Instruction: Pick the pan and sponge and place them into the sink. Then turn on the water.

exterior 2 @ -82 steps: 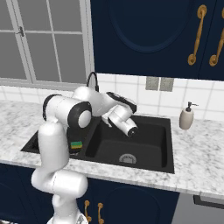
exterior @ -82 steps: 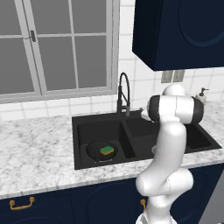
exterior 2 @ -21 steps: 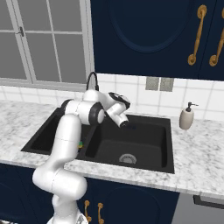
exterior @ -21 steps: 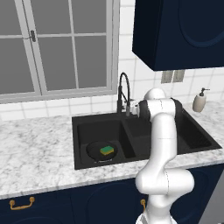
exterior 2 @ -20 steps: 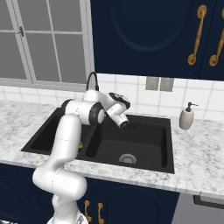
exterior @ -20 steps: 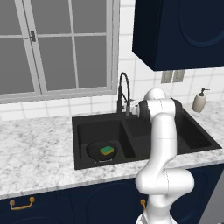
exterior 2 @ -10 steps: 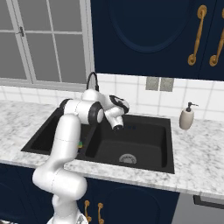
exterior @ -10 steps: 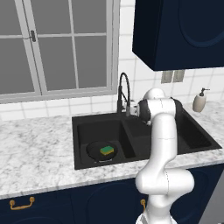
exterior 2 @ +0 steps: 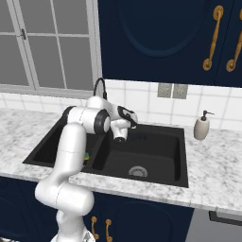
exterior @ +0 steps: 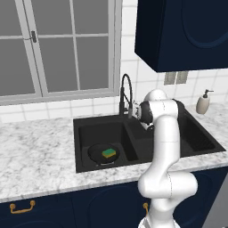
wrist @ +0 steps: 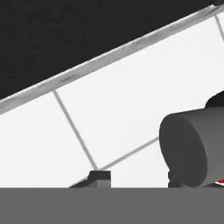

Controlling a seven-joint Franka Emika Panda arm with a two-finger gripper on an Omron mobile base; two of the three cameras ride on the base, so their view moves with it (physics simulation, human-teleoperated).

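The black pan point(exterior: 103, 154) lies in the left basin of the sink point(exterior: 84, 129), at lower centre of the left base view, with the sponge point(exterior: 109, 153) flat inside it; its handle direction cannot be told. The gripper point(exterior 2: 120, 138) is at the faucet point(exterior: 125, 91), its jaws open.

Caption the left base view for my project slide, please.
Sponge resting on the pan in the sink's left basin, arm reaching toward the faucet.
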